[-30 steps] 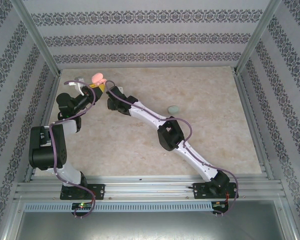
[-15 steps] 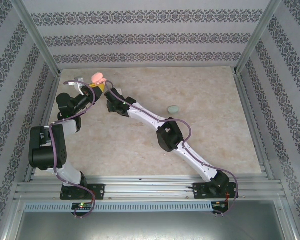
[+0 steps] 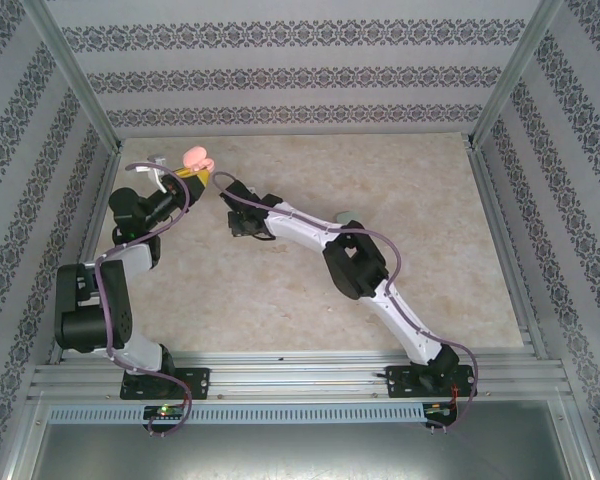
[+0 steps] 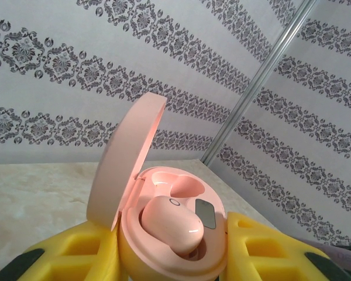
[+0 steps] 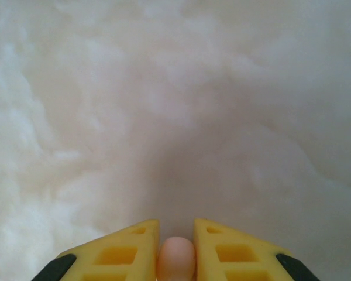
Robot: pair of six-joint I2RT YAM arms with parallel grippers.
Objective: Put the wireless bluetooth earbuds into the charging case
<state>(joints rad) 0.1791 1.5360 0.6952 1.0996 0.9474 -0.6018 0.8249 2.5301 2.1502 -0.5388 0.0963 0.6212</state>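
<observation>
**A:** So which step is this?

**B:** Loading the second pink bud, I'd judge. The left gripper (image 4: 172,260) is clamped on the base of the pink charging case (image 4: 128,175), whose lid (image 4: 114,167) is swung up and open. One pink earbud (image 4: 169,225) sits seated inside the case. The empty socket (image 4: 178,184) lies just behind it.

**A:** And the other arm?

**B:** The right gripper (image 5: 176,246) is closed on a second pink earbud (image 5: 176,259), pinched between its yellow fingertips above the pale table (image 5: 175,88). Seen from overhead, it hangs just beside the case, to the case's right and a little toward the arm bases.

**A:** What does the next move call for?

**B:** Carrying that bud over the case's open mouth, turning it to match the empty socket, and lowering it clear of the lid. Release should come only once it is seated. The seated bud is right next to the socket, so the fingers probably have little room.

**A:** And the count?

**B:** One case and two pink buds, one inside the case and one held beside it. Two grippers, both gripping. One small pale green thing (image 3: 346,211) lies well to the right of the case, half hidden behind the right arm, and I cannot tell what it is.
</observation>
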